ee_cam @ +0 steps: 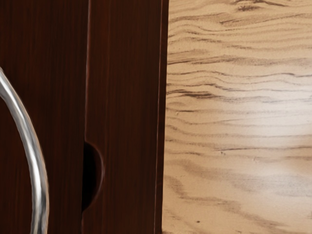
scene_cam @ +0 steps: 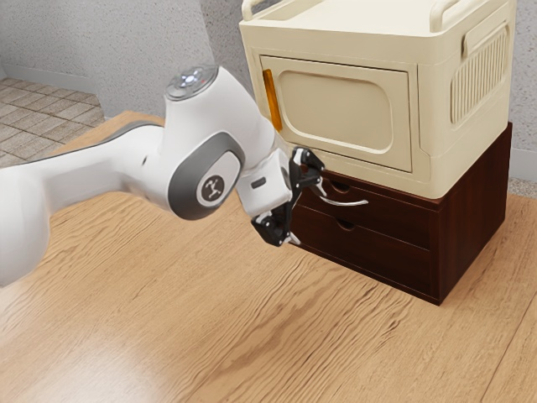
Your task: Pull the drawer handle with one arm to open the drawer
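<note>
The black two-finger end effector [scene_cam: 308, 204] is open, its two fingers standing wide apart with nothing gripped between them. It is in front of the cabinet, at the end of the white arm [scene_cam: 101, 172]. The upper finger is near the curved silver metal handle [scene_cam: 346, 204]; whether the two touch cannot be told from this angle. The lower finger is in front of the lower part of the cabinet, above the counter.

The handle is mounted on the dark brown wooden upper drawer [scene_cam: 394, 217], which appears shut, its front in line with the cabinet. In the wrist view the handle bows out beside the seam between the drawers. Below is the matching lower drawer [scene_cam: 386, 259], with a half-round notch [ee_cam: 92, 176] cut in its upper edge. Both belong to the dark reddish-brown wooden cabinet [scene_cam: 475, 214].

On top of the cabinet sits a cream plastic storage box [scene_cam: 434, 109] with a framed front door, an upright orange door handle [scene_cam: 272, 99] and a ribbed side panel. No lettering can be read on it. The arm's round dark cap bears a pale emblem [scene_cam: 212, 186] without legible text.

Cabinet and arm are over a light wood-grain counter [scene_cam: 226, 319]. Behind are a grey speckled wall [scene_cam: 143, 50] and tan floor tiles [scene_cam: 38, 113].
</note>
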